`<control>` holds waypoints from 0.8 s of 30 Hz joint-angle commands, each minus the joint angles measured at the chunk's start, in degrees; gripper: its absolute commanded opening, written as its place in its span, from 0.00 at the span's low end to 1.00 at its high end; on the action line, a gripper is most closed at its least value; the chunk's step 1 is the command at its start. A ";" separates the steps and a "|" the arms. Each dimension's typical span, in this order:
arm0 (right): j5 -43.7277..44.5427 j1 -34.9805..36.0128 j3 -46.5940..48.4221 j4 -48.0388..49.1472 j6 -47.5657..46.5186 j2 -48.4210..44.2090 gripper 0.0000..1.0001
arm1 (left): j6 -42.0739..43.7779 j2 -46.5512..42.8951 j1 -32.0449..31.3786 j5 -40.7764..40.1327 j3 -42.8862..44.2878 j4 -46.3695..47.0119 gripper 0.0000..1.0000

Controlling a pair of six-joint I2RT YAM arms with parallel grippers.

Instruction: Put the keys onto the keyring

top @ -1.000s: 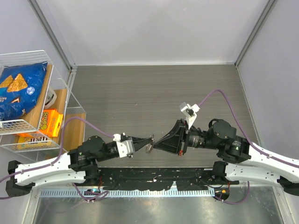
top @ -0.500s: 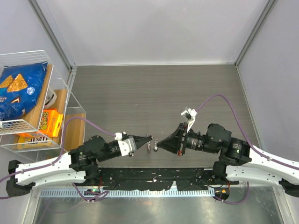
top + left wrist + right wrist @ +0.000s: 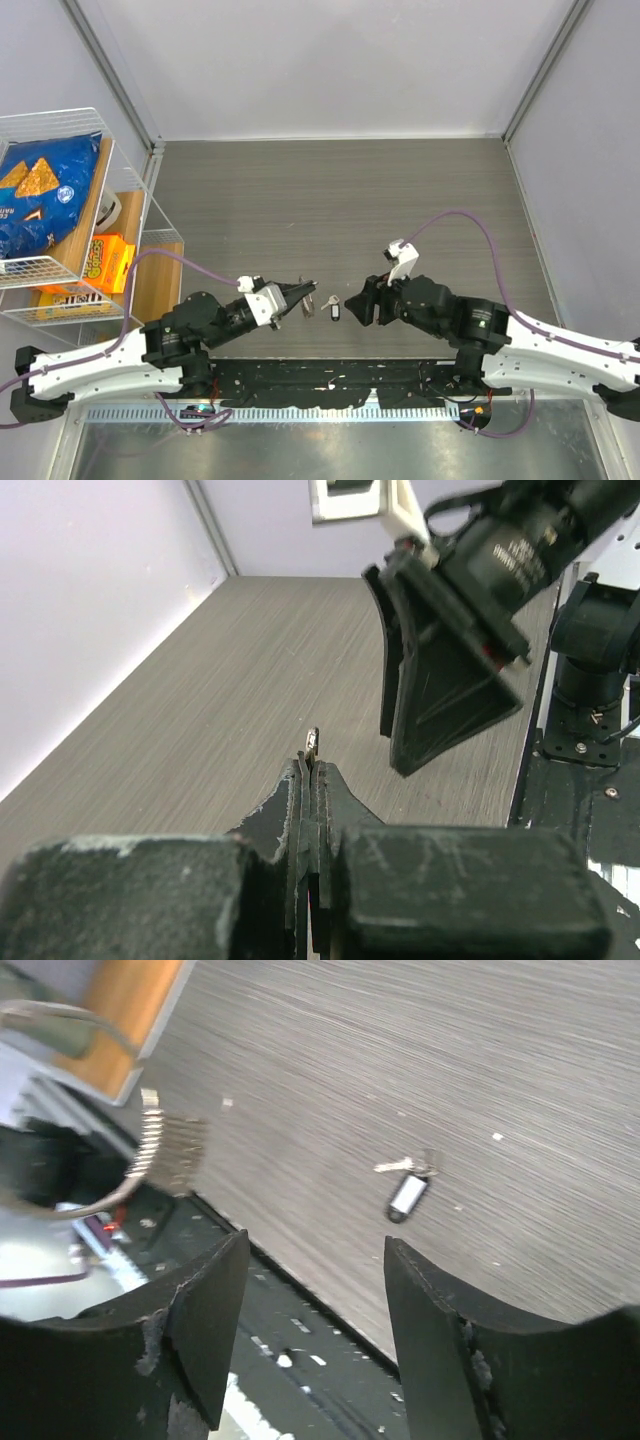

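Keys [image 3: 408, 1188] just dropped: we see the right pincer [image 3: 312, 1260] open and empty above them, left pincer [image 3: 312, 768] clamped on what seems the keyring [image 3: 313, 742]. Regrasp needed.

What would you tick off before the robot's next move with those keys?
1. Left hand shut on the thin silver wire keyring: ok.
2. Stack of flat silvery keys hanging at that ring: ok.
3. Black-headed key with white label on the ring: not ok, it lies on the grey table.
4. Right hand open and empty: ok.
5. Which way the ring's split faces: cannot tell.
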 commanded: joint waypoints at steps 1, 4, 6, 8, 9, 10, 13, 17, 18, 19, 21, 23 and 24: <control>7.28 -1.31 -0.88 -0.21 1.35 5.03 0.65 | -3.12 -2.12 -0.05 -3.20 0.69 0.24 0.00; 4.92 -5.25 -1.23 1.01 2.92 9.85 0.67 | -5.40 -3.52 -0.05 -3.73 0.43 -1.26 0.00; -0.78 -9.30 -2.11 3.82 3.46 13.01 0.65 | -6.73 -4.84 -0.05 -4.08 0.08 -1.96 0.00; -6.15 -11.95 -2.73 6.46 3.89 16.18 0.63 | -7.78 -6.25 -0.05 -4.43 -0.54 -2.14 0.00; -6.86 -12.65 -2.90 7.95 3.98 17.16 0.63 | -8.31 -6.86 -0.05 -4.43 -1.06 -2.06 0.00; -6.95 -12.74 -3.25 9.09 4.25 18.47 0.63 | -8.84 -7.65 -0.05 -4.43 -1.50 -1.88 0.00; -7.22 -12.74 -3.52 12.79 5.04 21.11 0.63 | -9.89 -9.67 -0.05 -3.91 -2.47 -1.70 0.00; -7.13 -12.74 -2.38 13.58 5.13 23.40 0.62 | -10.86 -11.52 -0.14 -2.59 -2.91 -2.41 0.00; -6.87 -12.74 -2.46 13.85 5.13 23.41 0.62 | -11.04 -11.87 -0.05 -2.24 -2.91 -2.58 0.00; -6.34 -12.74 -2.55 14.02 5.21 23.76 0.62 | -11.13 -11.88 -0.14 -1.97 -3.00 -2.76 0.00; -5.90 -12.74 -2.64 14.55 5.39 24.20 0.62 | -11.57 -12.32 -0.14 -1.27 -3.09 -2.67 0.00; -5.72 -12.74 -2.55 14.55 5.74 24.29 0.62 | -11.83 -12.58 -0.05 -0.83 -3.18 -2.67 0.00; -5.72 -12.74 -2.47 14.64 5.92 24.37 0.61 | -11.83 -12.67 -0.05 -0.66 -3.09 -2.67 0.00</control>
